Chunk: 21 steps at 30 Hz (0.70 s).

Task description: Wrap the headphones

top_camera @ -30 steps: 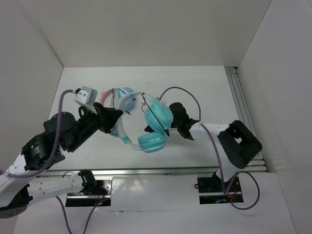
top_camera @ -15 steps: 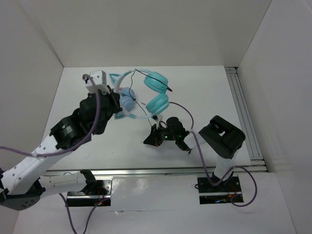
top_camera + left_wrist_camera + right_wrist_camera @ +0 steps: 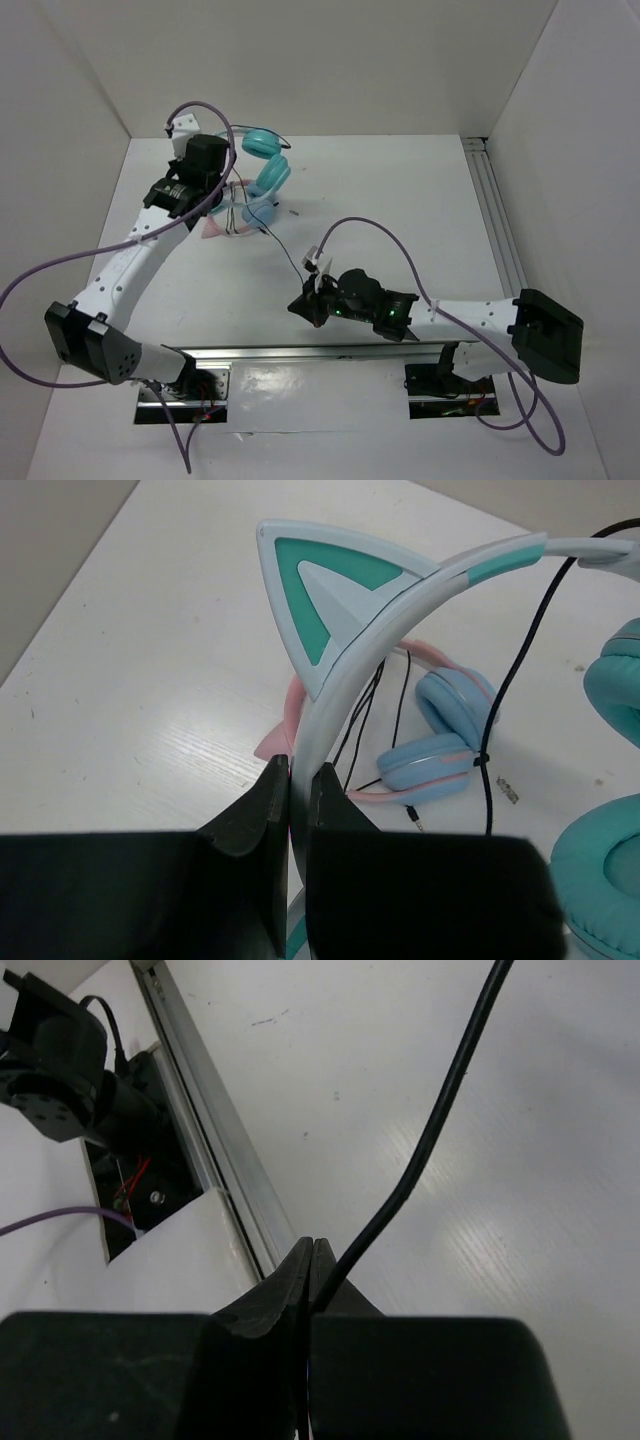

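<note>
The teal headphones (image 3: 268, 165) were up by the far edge of the desk (image 3: 420, 190), toward the far-left corner. L jaws were shut tight on the white & teal headband (image 3: 440, 580), w/ no gap showing. They pinched it just under one cat ear (image 3: 315, 590). The two teal cups (image 3: 262, 143) sat close together, one nearer the far edge than the other. I couldn't tell if the cups touched the desk or hung just over it

Pink headphones (image 3: 430, 765) w/ light blue cups lay flat on the desk. They were right beside the teal ones, on the side toward the near edge, by the L arm (image 3: 135, 255)

The thin black cable (image 3: 440, 1130) ran from the teal headphones across the desk toward the near edge. R jaws were closed on that cable, tips pressed together w/ the cable pinched btw them. They sat well above the desk, near the middle of the near edge, close to the metal rail (image 3: 215, 1150). The R arm (image 3: 470, 312) reached in from the near-right corner
</note>
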Each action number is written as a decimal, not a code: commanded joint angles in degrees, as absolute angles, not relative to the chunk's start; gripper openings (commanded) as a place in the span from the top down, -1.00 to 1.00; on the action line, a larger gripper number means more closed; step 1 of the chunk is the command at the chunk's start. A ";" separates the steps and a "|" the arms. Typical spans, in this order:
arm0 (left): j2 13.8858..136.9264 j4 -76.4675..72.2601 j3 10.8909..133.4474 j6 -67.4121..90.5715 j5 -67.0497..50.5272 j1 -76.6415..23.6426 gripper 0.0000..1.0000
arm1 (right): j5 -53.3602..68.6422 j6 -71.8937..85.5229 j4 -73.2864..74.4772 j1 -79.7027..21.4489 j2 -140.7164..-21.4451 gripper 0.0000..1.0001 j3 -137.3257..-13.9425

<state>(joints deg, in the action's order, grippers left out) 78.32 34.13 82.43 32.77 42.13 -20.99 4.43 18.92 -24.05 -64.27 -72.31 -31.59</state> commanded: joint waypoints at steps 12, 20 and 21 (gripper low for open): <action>91.14 29.79 81.12 31.57 40.27 -22.14 1.00 | -6.76 6.17 1.74 -68.82 -66.36 1.00 -51.49; 94.75 35.14 82.53 18.03 29.00 -31.01 1.00 | -4.31 -2.28 10.10 -55.21 -66.36 1.00 -65.19; 94.75 36.11 82.53 18.02 29.61 -32.33 1.00 | -3.78 -3.16 11.33 -53.98 -66.36 1.00 -66.08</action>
<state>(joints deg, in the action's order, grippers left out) 94.87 35.31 79.77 21.26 32.42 -28.93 -5.08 1.54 7.27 -56.77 -67.66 -61.12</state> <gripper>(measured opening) 0.146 0.008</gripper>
